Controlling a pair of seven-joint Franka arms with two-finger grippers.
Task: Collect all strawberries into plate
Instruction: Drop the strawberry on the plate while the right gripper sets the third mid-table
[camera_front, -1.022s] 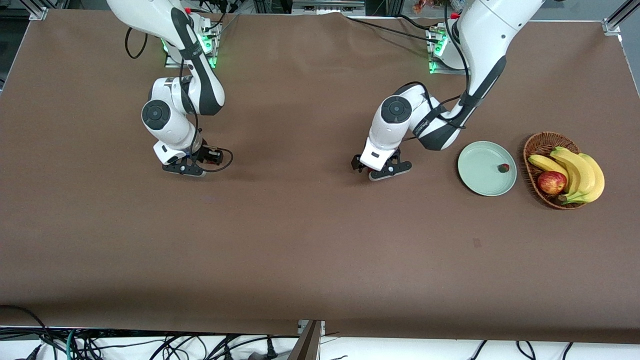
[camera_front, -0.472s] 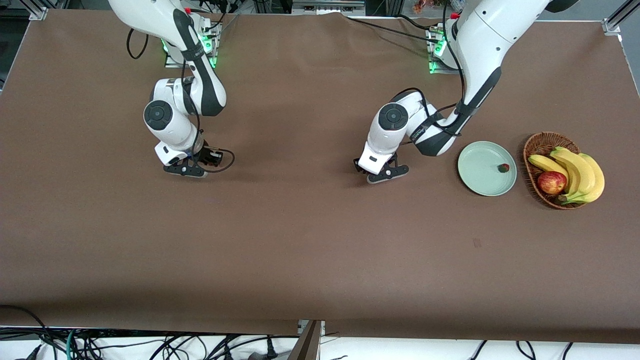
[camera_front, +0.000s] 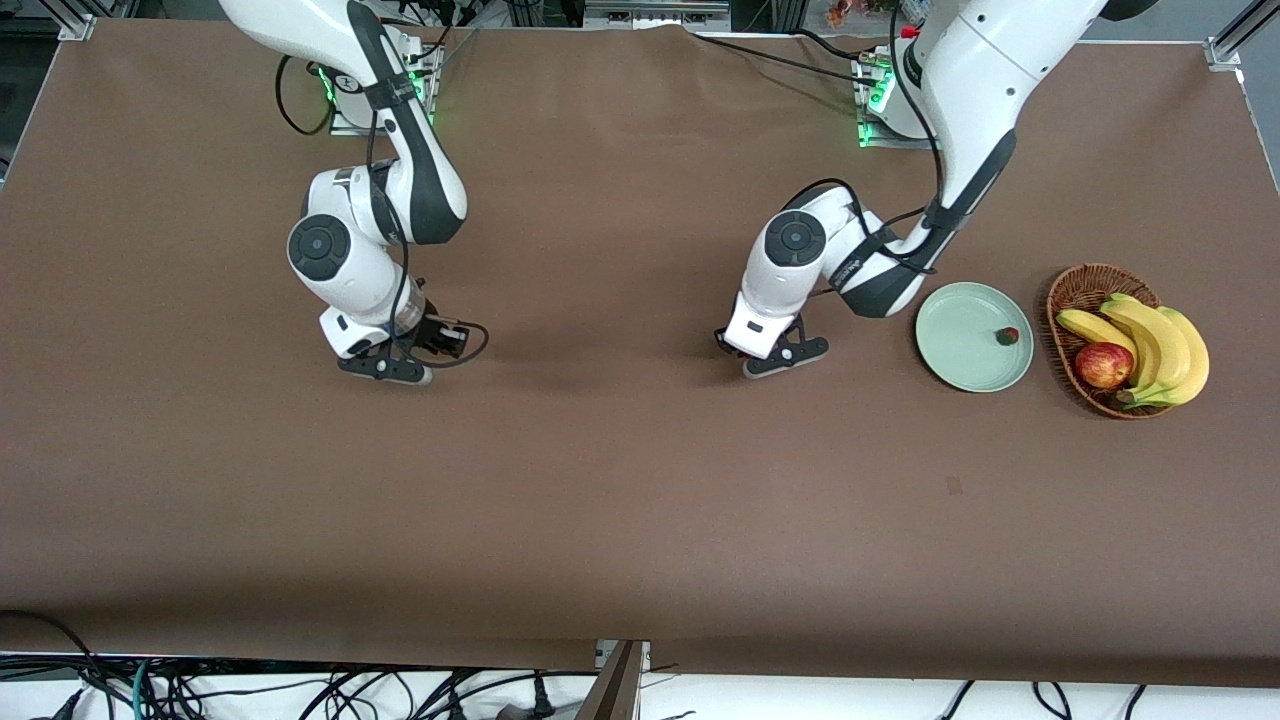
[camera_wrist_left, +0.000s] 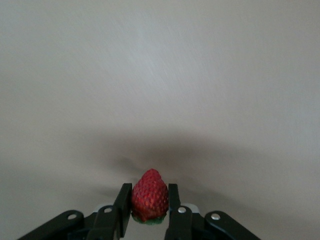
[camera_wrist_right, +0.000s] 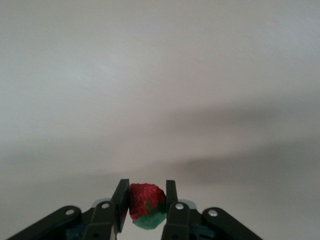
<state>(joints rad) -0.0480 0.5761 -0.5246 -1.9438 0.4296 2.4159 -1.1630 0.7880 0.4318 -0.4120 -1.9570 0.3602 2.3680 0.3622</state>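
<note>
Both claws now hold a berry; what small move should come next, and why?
Probably lift the left claw and carry its strawberry toward the plate, which is close to it and holds only one strawberry. The right claw, shut on another strawberry, is much farther away.

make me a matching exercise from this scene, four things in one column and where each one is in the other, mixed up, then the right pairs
Things:
1. strawberry in the left wrist view
2. strawberry in the right wrist view
3. third strawberry
4. apple

Places:
A. in the wicker basket beside the bananas
B. lying on the mint-green plate
C. pinched in the right gripper, over bare table toward the right arm's end
D. pinched in the left gripper, over bare table just short of the plate

Pairs: 1-D, 2-C, 3-B, 4-A
</note>
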